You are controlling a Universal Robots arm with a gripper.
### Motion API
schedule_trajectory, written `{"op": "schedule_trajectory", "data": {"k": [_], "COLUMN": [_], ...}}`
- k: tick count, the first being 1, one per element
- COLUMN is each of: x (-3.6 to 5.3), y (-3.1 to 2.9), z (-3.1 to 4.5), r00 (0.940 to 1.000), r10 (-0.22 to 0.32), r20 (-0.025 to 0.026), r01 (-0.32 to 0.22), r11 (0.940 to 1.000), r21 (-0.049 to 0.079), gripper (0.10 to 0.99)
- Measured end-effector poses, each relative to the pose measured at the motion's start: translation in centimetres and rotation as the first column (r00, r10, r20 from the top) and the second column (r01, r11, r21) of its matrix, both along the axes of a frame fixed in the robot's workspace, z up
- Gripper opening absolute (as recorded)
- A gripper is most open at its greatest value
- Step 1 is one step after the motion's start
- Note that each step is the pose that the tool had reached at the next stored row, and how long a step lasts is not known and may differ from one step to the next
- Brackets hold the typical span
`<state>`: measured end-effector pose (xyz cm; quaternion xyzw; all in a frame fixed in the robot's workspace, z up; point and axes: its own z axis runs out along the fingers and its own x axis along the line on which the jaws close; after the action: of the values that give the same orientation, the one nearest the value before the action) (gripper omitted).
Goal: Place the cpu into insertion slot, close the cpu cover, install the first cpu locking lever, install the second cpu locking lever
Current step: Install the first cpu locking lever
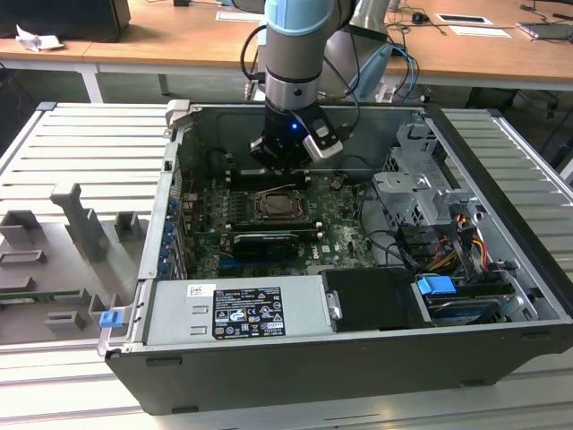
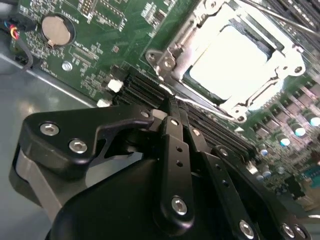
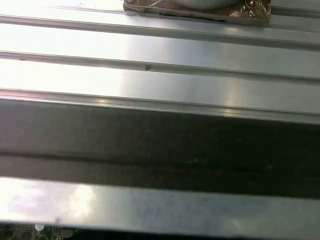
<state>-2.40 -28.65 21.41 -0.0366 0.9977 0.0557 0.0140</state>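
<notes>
Hovering low inside the open computer case [image 1: 358, 358], the gripper [image 2: 172, 106] has its two black fingers [image 2: 176, 145] pressed together, nothing pinched between them as far as the second wrist view shows. Their tips sit just above the long black memory slots [image 2: 145, 92], right beside the near edge of the insertion slot [image 2: 235, 55].

The cpu [image 2: 227, 60] lies flat in that slot, its pale face glaring bright, with the cpu cover [image 2: 170, 52] framing it; whether the frame is fully down I cannot tell. In the exterior view the socket [image 1: 279, 206] sits on the green motherboard [image 1: 340, 224] just in front of the gripper [image 1: 285, 161].

By my judgement the chip is light, rigid and fragile, best handled only by its edges and never pressed crooked. The cover looks like thin stiff sheet metal, smooth and a bit slippery; a push near the edge opposite its hinge would suit it. The case rests on a ribbed metal bench [image 1: 81, 152].
</notes>
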Motion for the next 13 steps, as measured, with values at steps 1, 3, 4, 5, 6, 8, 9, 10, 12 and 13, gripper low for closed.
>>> {"op": "schedule_trajectory", "data": {"k": [1,3,4,5,6,8,9,10,12,13], "x": [-0.15,-0.42,-0.56,-0.7,-0.79,-0.96,-0.96,-0.93,-0.82,-0.75], "y": [0.0,0.0,0.0,0.0,-0.02,-0.11,-0.23,-0.25,-0.26,-0.26], "z": [0.19,0.8,1.3,1.53,1.54,1.55,1.5,1.42,1.27,1.18], "r00": [1.0,1.0,1.0,1.0,1.0,1.0,1.0,1.0,1.0,1.0], "r10": [0.0,0.0,0.0,0.0,0.0,0.0,0.0,0.0,0.0,0.0], "r20": [0.0,0.0001,0.0,0.0,0.0001,-0.0001,0.0,0.0002,0.0,0.0], "r01": [0.0,0.0,0.0,0.0,0.0,0.0,0.0,0.0,0.0,0.0], "r11": [1.0,1.0,1.0,1.0,1.0,1.0,1.0,1.0,1.0,1.0], "r21": [0.001,0.005,0.005,0.005,0.006,0.006,0.006,0.006,0.006,0.006], "gripper": [0.106,0.106,0.106,0.106,0.106,0.106,0.106,0.106,0.106,0.106]}}
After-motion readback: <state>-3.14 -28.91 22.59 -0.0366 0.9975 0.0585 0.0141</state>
